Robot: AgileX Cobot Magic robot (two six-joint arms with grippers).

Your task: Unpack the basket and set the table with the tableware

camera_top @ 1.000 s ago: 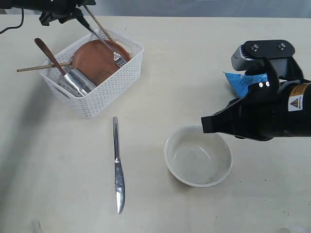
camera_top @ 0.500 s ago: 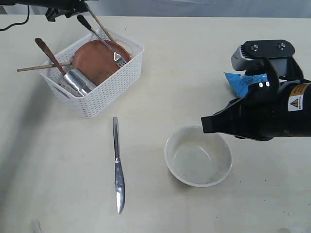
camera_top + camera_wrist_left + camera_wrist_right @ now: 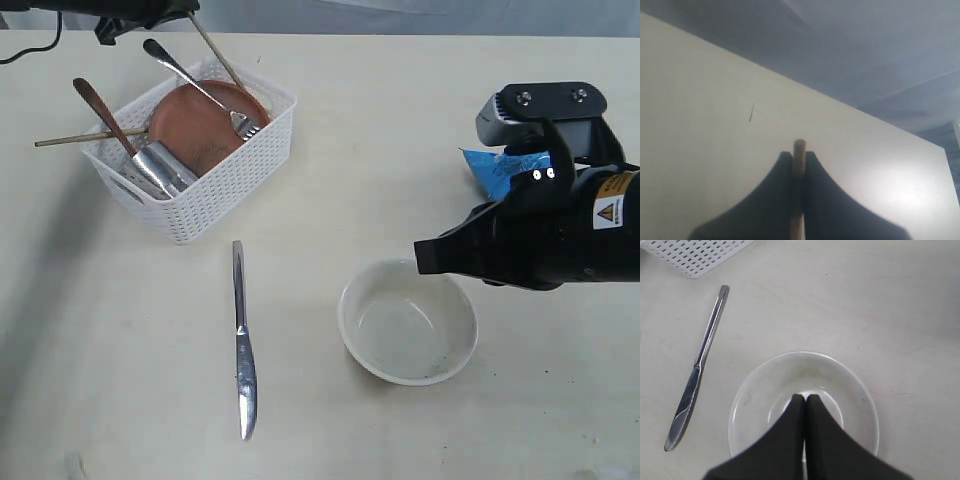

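Exterior cam looks down over the whole counter [image 3: 400,120]; right wrist cam shares the bowl [image 3: 850,385] under the right end effector [image 3: 805,399].

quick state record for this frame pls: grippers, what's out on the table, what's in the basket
left gripper: shut on chopstick slanting down to basket
right gripper: shut, empty, over bowl
on table: knife, bowl, blue packet
in basket: brown plate, steel cup, fork, wooden spoon, second chopstick
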